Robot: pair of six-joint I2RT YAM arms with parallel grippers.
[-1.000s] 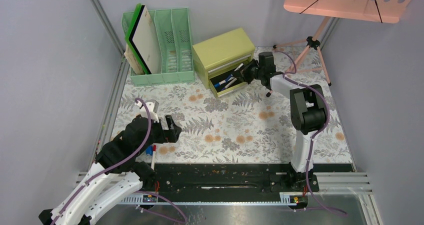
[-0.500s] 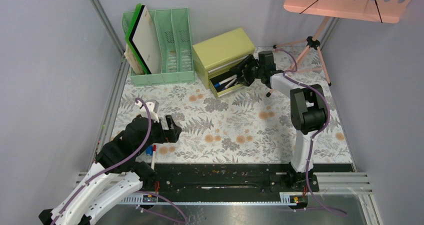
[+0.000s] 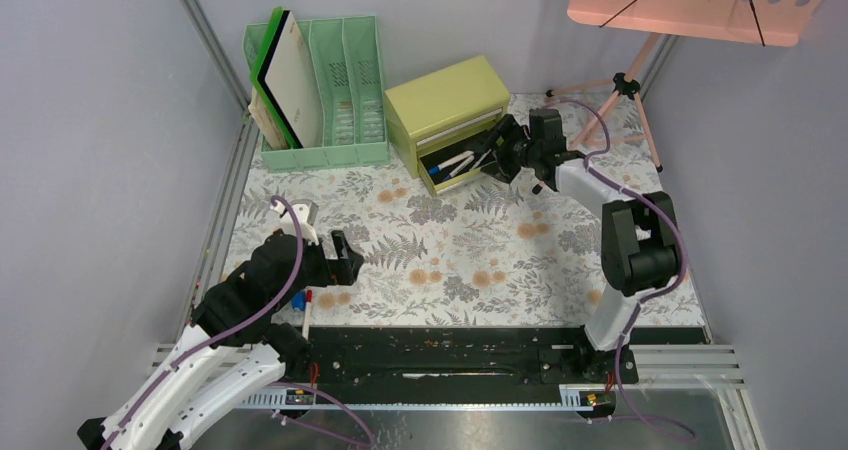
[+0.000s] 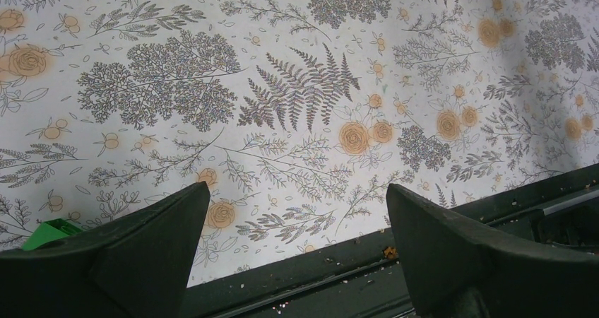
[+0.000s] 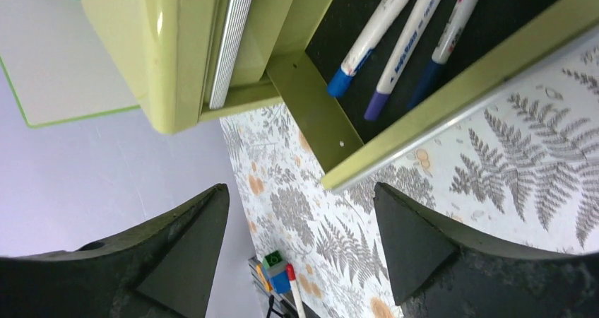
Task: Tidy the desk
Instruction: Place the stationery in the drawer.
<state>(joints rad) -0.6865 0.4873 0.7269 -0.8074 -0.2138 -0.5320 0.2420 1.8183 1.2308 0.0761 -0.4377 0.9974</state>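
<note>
Desk point(image 3: 470, 240), top view: the fern-and-flower covering reaches to the black base rail, with both arms bolted at its near edge. The left gripper point(image 3: 343, 260) hangs high over the desk's near-left part, released, with nothing in it. The right gripper point(image 3: 500, 153) reaches to the far middle and sits at the right end of the open drawer point(image 3: 440, 182) of the yellow-green chest point(image 3: 445, 98). Pens point(image 3: 453, 160) lie in the drawer. A green file rack point(image 3: 345, 80) stands left of the chest, with boards in its left slot.

Left wrist view: the fingers stand wide apart. I see only bare patterned desk between and beyond them. The black base rail crosses the lower right. A green scrap shows beside one finger; I cannot tell what it is.

Right wrist view: the fingers are spread and hold nothing. The drawer's front corner lies just beyond the gap, not touching either finger. Three blue-tipped pens lie side by side on the drawer's dark floor. The desk covering runs under and past the drawer. Small coloured bricks point(image 5: 277, 267) sit together, toward the desk's near-left side.
</note>
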